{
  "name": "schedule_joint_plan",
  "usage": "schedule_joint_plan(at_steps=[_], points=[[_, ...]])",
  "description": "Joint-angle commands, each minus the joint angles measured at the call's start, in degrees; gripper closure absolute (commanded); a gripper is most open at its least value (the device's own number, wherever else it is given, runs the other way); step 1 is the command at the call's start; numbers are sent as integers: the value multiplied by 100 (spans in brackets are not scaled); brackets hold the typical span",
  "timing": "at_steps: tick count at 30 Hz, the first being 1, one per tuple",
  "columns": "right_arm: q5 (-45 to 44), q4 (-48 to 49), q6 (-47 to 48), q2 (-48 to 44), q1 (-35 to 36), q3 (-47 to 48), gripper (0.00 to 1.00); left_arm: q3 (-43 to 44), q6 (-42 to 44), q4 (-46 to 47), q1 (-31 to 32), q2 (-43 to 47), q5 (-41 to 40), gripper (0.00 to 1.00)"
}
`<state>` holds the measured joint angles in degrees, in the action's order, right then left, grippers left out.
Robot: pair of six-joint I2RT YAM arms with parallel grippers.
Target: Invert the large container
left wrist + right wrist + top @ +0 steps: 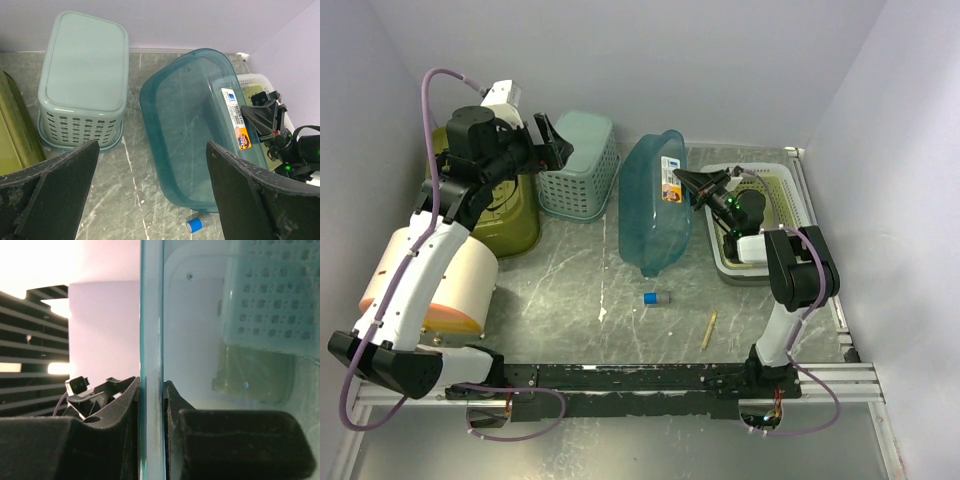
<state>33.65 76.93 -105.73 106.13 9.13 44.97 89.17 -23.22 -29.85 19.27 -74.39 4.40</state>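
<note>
The large container [652, 205] is a clear blue plastic tub. It stands tilted up on its left long side in the middle of the table, its opening facing right. It also shows in the left wrist view [195, 130]. My right gripper [688, 181] is shut on the tub's raised right rim, seen edge-on in the right wrist view [151, 365] between both fingers. My left gripper [552, 143] is open and empty, held high at the back left, looking down on the tub.
An upturned pale green basket [580, 165] stands left of the tub. An olive bin [510, 215] and an orange-white roll [445, 285] are at left. A white tray [760, 215] is at right. A blue-capped vial [657, 298] and a stick [709, 329] lie in front.
</note>
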Motion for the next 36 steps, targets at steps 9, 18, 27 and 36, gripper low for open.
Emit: schedule_joint_plan(at_steps=[9,18,27,36], points=[[40,-3583,2355,-1220,-294,-11,67,28,-51,237,-37,-253,416,0],[-530,-6087,4297,-1447,-343,995,36,-79,-120,372,-37,-377,626,0],[-420,-6492,4890,-608,-157,1986,31,-177,-122,393,-37,-370,684,1],[-979,-7232,5442,531,201,3350,29,-206,-108,317,-28,-320,715,0]])
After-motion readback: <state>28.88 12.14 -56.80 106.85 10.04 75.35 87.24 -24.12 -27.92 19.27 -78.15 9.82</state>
